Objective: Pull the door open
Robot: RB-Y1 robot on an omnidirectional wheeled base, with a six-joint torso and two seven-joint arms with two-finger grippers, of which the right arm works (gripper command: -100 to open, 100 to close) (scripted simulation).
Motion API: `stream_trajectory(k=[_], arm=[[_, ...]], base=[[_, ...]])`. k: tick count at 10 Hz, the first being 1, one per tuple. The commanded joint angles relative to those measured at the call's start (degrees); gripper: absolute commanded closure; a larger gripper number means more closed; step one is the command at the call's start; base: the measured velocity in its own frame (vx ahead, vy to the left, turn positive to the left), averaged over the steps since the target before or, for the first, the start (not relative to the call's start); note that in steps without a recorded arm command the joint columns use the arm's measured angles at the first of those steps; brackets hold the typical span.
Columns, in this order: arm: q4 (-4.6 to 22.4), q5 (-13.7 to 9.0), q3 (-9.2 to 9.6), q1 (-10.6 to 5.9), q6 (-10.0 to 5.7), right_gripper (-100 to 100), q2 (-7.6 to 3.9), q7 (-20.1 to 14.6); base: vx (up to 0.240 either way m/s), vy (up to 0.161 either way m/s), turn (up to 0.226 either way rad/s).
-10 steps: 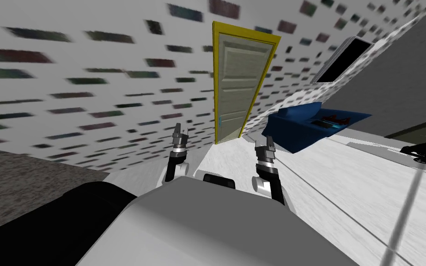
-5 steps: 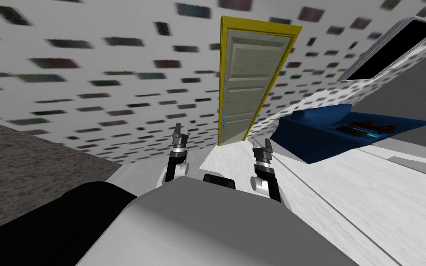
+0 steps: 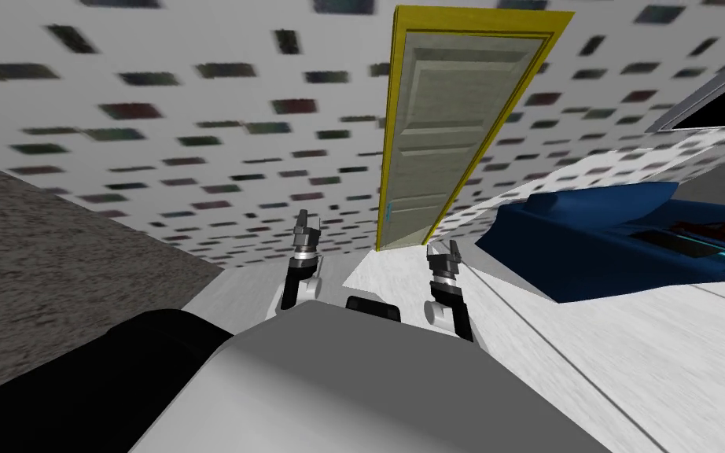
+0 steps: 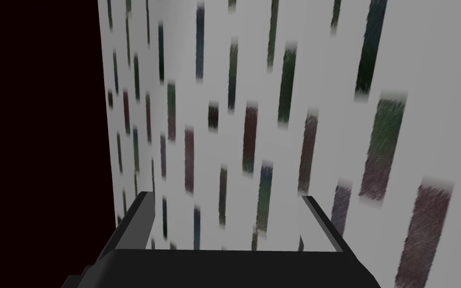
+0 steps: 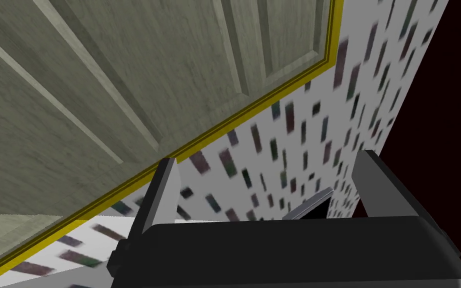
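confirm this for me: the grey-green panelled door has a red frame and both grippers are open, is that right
Not quite: the frame is yellow, not red, as the head view shows. The rest holds: the door is grey-green and panelled, and the left gripper and right gripper are both open.

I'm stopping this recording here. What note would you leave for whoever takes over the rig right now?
Left end effector: open, empty, facing the patterned wall.
Right end effector: open, empty, pointed at the door and its yellow frame.
Door: panelled, grey-green, shut, ahead across the floor, untouched by either arm. A small blue handle sits on its left edge.
Done: nothing gripped.
Left: close in, grip the handle, pull.
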Motion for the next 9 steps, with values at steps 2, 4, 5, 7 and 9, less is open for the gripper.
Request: stream_trajectory(k=[2, 4, 5, 7, 9], arm=[[3.16, -2.05, 0.16, -0.96, -1.16, -100, -0.46, -2.76], [5.36, -3.66, 0.30, -1.56, -1.95, -100, -0.79, -4.84], [6.48, -4.48, 0.38, -1.87, -2.36, -100, -0.94, -5.90], [8.73, -6.13, 0.52, -2.48, -3.16, -100, -1.25, -8.03], [11.00, -7.79, 0.67, -3.11, -3.98, -100, -1.54, -10.18]], base=[[0.090, -0.045, 0.158], [0.087, -0.029, 0.186], [0.081, -0.036, 0.182], [0.096, -0.046, 0.155], [0.093, -0.040, 0.182]])
